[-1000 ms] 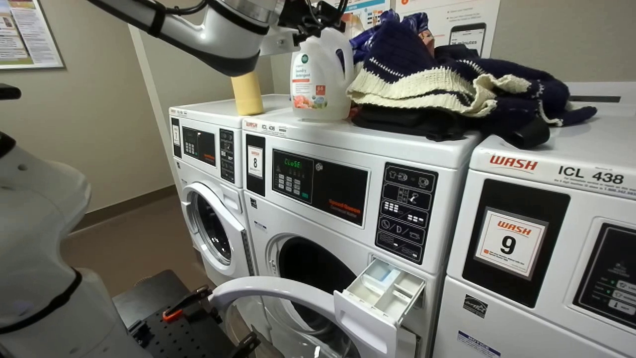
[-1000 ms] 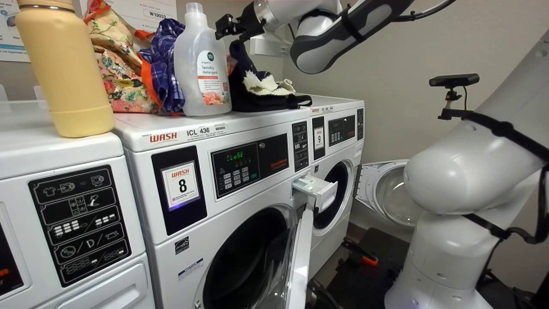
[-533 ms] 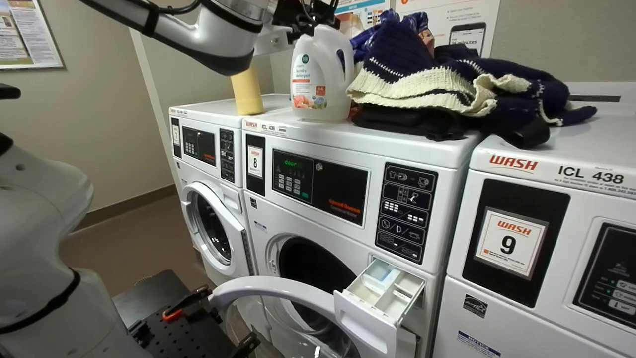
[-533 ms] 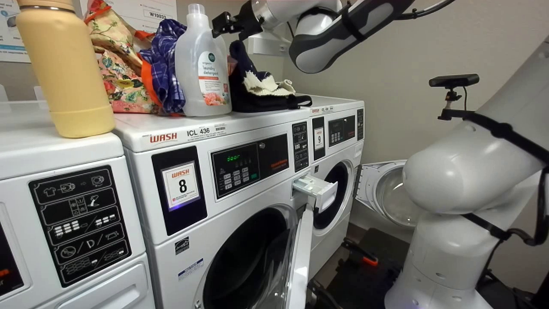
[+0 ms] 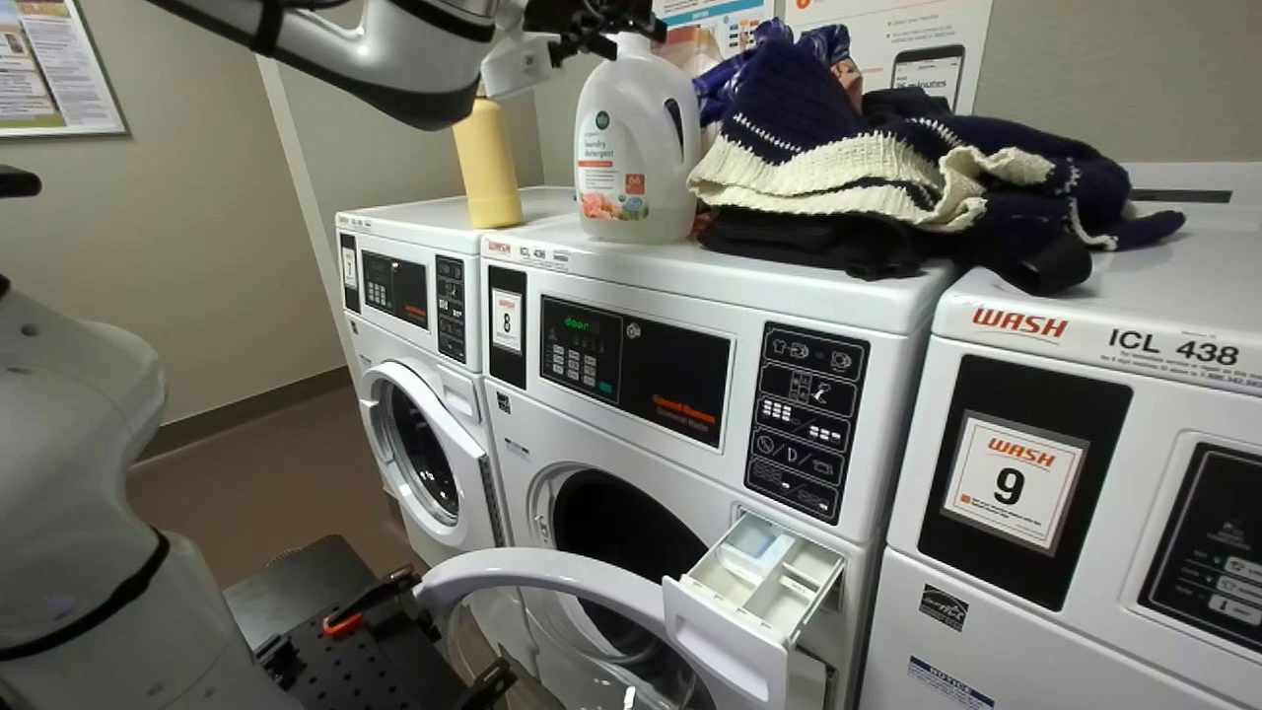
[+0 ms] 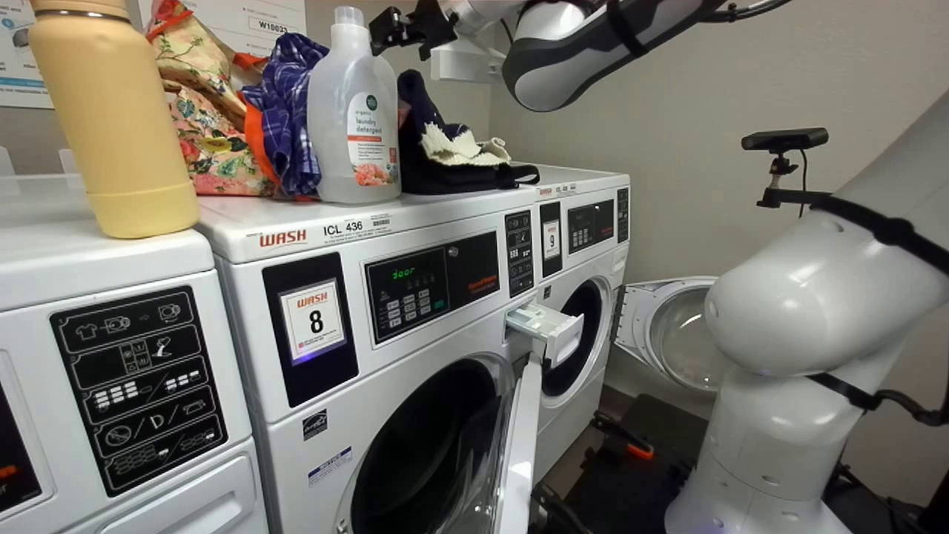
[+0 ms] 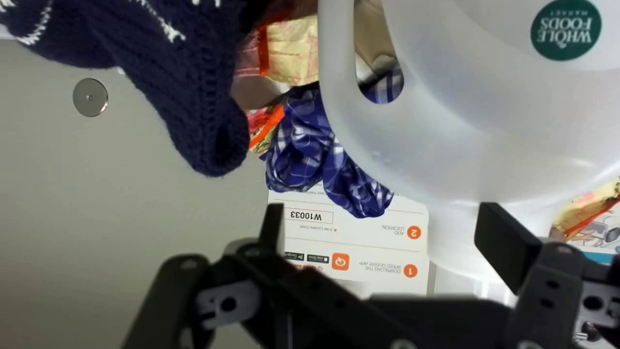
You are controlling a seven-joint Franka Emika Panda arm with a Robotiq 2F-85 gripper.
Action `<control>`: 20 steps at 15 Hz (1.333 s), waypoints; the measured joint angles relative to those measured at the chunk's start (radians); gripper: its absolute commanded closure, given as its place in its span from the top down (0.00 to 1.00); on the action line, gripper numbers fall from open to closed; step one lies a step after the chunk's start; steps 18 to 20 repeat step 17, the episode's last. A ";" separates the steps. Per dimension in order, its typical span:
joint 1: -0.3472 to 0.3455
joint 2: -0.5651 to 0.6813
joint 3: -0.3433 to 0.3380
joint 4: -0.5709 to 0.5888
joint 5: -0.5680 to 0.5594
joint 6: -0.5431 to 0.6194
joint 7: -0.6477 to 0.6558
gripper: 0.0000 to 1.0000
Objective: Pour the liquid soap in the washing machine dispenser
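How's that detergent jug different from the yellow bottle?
The detergent jug is whitish and translucent; the yellow bottle looks opaque. The jug has a handle and label; the bottle's visible body shows neither. The jug stands on washer 8; the bottle on the neighbouring washer. Both are taller than wide.

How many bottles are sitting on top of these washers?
2: the detergent jug on washer 8, and the yellow bottle on the adjoining washer. Others could be hidden behind the heaped clothes.
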 measured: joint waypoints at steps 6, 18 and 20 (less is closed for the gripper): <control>0.208 -0.067 -0.147 0.000 0.089 -0.172 -0.141 1.00; 0.359 -0.166 -0.259 0.000 0.157 -0.317 -0.270 1.00; 0.359 -0.166 -0.259 0.000 0.157 -0.317 -0.270 1.00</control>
